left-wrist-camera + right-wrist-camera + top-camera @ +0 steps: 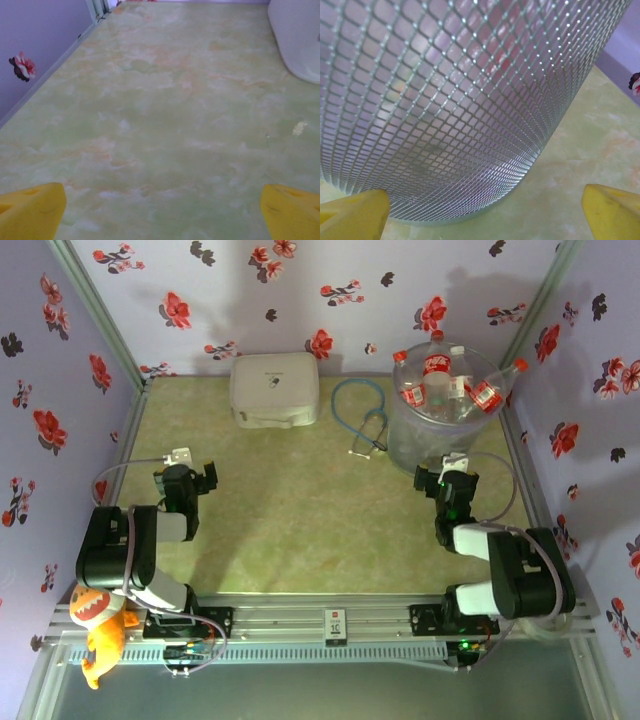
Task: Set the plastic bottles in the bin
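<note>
You are likely dealing with light, slick, crushable plastic bottles (437,366), heaped in the bin (403,446); mid-body is looking the safest hold; the left gripper (186,478) and right gripper (446,478) are hanging spread apart, empty.

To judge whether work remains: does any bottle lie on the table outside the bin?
No, in the top view all the bottles sit inside the bin, none on the table.
</note>
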